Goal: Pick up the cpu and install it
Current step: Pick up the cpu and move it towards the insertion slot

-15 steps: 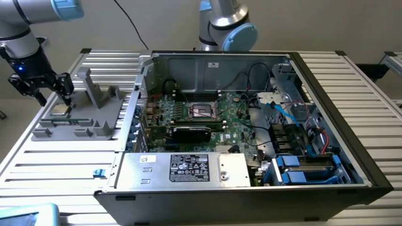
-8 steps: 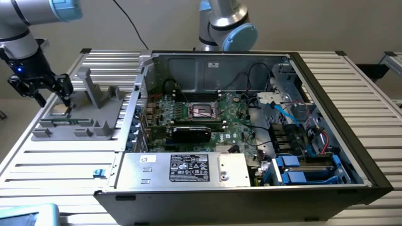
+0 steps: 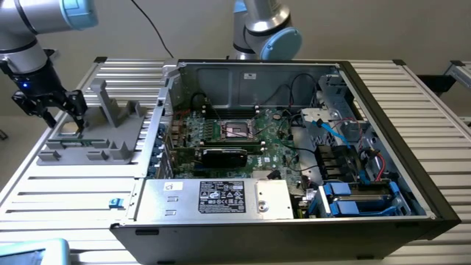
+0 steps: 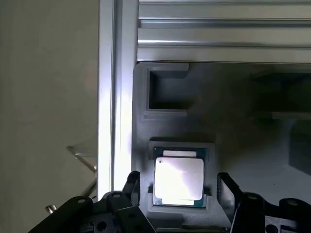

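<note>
The cpu [image 4: 178, 178], a small flat square chip with a shiny metal top, lies in a recess of the grey plastic fixture [image 4: 209, 111]. My gripper [image 4: 179, 191] hangs open just above it, one black finger [image 4: 132, 187] on each side of the chip, with gaps between fingers and chip. In the exterior view the gripper [image 3: 63, 117] stands over the fixture [image 3: 96, 135] at the view's left, its fingers spread. The black socket frame [image 3: 237, 129] sits on the motherboard inside the open computer case [image 3: 173, 88].
The case lies on its side on a ribbed aluminium table [image 3: 66, 193]. Upright posts [image 3: 110, 105] of the fixture rise beside the gripper. A second arm's joint [image 3: 268, 33] stands behind the case. Cables and blue drive bays [image 3: 353, 199] crowd the case's right part.
</note>
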`<state>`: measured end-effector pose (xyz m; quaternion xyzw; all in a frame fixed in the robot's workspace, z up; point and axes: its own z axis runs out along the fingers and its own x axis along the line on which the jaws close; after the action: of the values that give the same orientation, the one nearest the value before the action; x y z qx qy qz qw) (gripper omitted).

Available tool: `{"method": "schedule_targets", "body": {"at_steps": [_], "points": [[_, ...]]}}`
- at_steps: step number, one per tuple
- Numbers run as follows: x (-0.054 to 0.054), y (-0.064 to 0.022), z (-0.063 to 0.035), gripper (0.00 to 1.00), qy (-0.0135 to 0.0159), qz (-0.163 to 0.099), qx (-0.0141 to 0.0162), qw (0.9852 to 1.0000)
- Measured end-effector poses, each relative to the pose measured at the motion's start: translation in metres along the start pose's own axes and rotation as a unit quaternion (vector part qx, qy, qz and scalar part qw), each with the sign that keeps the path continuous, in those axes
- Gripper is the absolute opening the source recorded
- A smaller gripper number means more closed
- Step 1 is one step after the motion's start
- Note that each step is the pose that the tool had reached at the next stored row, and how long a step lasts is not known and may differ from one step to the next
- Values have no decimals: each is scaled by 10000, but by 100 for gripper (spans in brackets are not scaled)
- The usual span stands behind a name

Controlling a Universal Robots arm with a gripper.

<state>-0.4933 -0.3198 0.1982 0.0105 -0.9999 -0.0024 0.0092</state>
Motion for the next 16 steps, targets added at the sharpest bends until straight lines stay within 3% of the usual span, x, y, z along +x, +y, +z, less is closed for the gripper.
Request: {"method": "schedule_targets", "body": {"at_steps": [16], "points": [[-20,-1,55,75,2,109,-10,9999]]}}
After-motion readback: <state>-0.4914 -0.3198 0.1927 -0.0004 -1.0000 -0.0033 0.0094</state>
